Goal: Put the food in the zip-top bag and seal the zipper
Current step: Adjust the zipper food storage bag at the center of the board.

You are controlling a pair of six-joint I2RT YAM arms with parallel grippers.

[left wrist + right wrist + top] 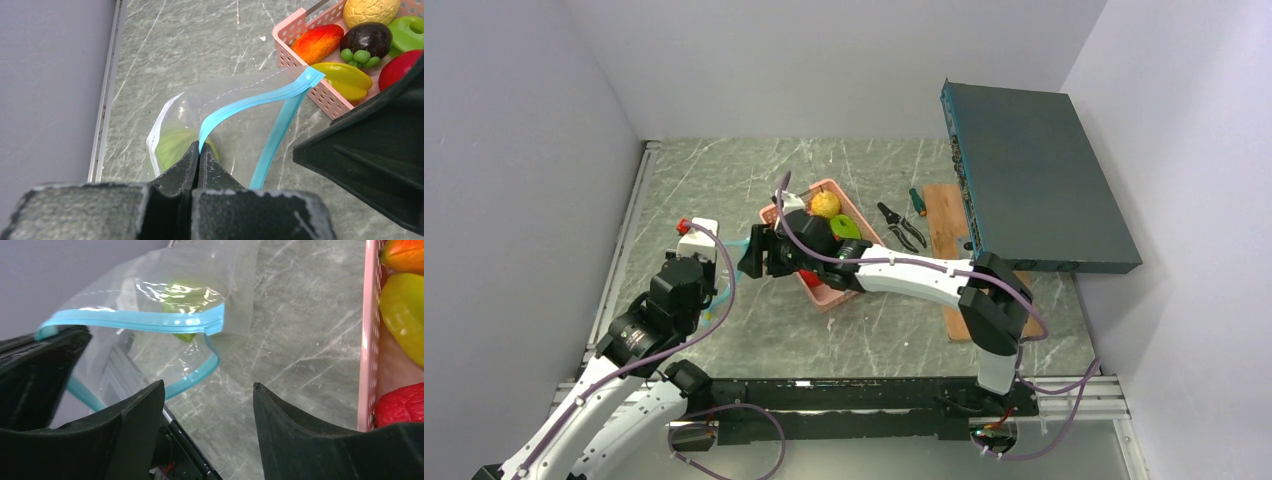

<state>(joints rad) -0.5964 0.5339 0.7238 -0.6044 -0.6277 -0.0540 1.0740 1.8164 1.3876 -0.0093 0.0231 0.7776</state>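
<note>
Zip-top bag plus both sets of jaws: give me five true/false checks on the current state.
1. The left gripper has its jaws shut on the zipper. True.
2. The zip-top bag is empty. False: one green piece lies inside.
3. The right gripper has its jaws open, with nothing between them. True.
4. The zipper is sealed. False: its two teal strips stand apart, so the mouth is open.
5. The pink basket holds no food. False: a yellow piece and a dark purple piece, among others, lie in it.
</note>
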